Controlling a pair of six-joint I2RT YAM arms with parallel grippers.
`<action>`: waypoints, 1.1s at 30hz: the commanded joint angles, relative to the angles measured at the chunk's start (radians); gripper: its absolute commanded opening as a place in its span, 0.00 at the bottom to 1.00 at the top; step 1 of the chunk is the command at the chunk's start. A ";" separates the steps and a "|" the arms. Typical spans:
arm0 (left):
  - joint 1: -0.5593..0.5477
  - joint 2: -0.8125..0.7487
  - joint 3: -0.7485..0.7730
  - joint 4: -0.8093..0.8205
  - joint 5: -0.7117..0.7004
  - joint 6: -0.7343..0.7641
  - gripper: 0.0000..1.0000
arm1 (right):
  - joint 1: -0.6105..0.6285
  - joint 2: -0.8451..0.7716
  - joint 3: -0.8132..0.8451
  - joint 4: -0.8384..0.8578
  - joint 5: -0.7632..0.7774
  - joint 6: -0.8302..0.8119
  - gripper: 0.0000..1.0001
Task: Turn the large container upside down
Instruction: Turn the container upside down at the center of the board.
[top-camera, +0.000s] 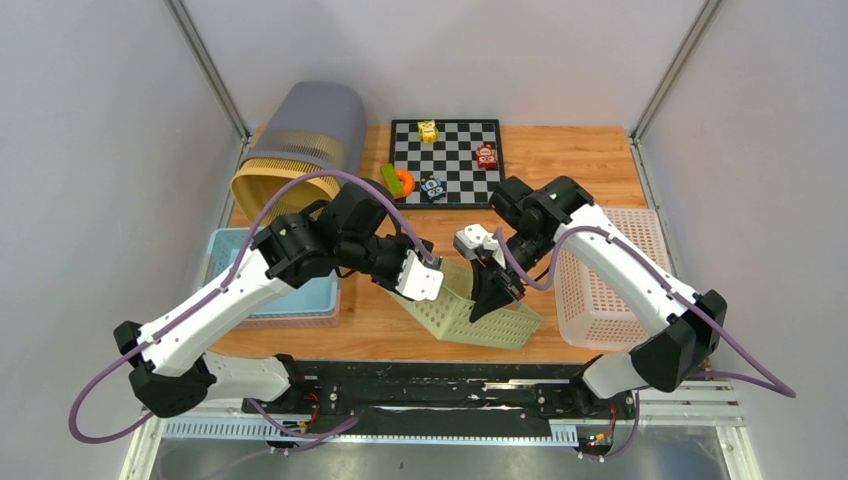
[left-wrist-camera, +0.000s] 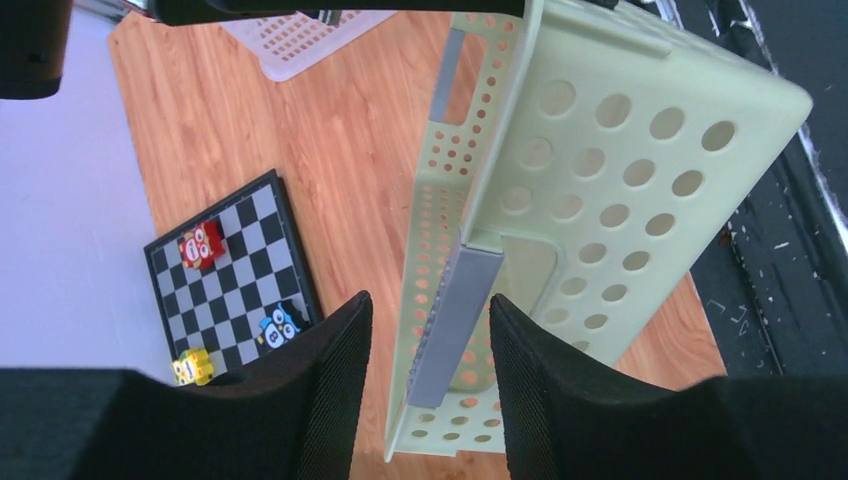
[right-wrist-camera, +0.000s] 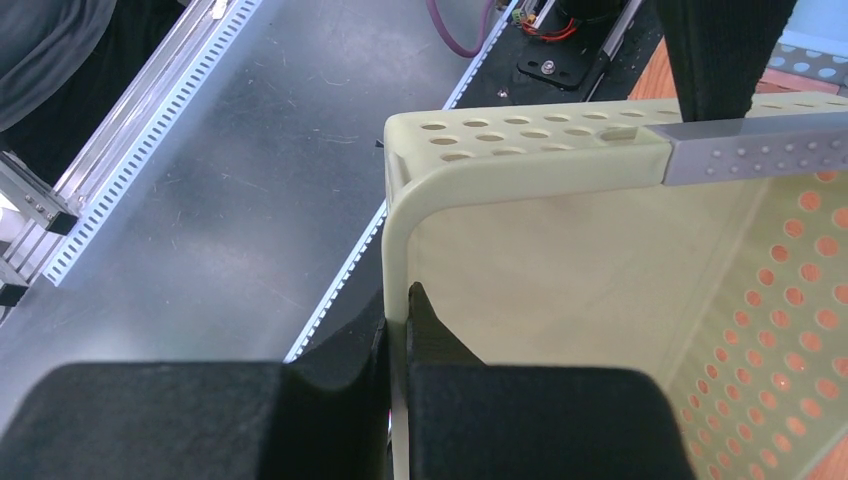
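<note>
The pale green perforated basket (top-camera: 480, 318) stands tipped on its side near the table's front edge, its opening facing the far side. My right gripper (top-camera: 492, 292) is shut on the basket's rim wall (right-wrist-camera: 398, 250), one finger on each face. My left gripper (top-camera: 430, 283) is open. Its fingers (left-wrist-camera: 330, 380) straddle the grey handle strip (left-wrist-camera: 455, 320) on the basket's rim without touching it. The basket's holed wall (left-wrist-camera: 600, 180) shows in the left wrist view. The strip also shows in the right wrist view (right-wrist-camera: 750, 160).
A pink basket (top-camera: 610, 285) stands to the right and a blue basket (top-camera: 305, 295) to the left. A grey and yellow bin (top-camera: 300, 150) lies on its side at the back left. A chessboard (top-camera: 455, 175) with small toys and an orange ring (top-camera: 403, 182) lies at the back.
</note>
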 joint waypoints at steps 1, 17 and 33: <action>-0.016 0.009 -0.026 0.015 -0.032 0.002 0.45 | 0.014 0.012 0.038 -0.072 -0.051 -0.051 0.02; -0.017 -0.075 -0.162 0.144 -0.157 -0.114 0.00 | 0.009 0.019 0.095 -0.061 0.027 -0.026 0.10; 0.144 -0.174 -0.257 0.229 -0.031 -0.326 0.00 | -0.088 -0.210 0.073 0.500 0.421 0.459 0.74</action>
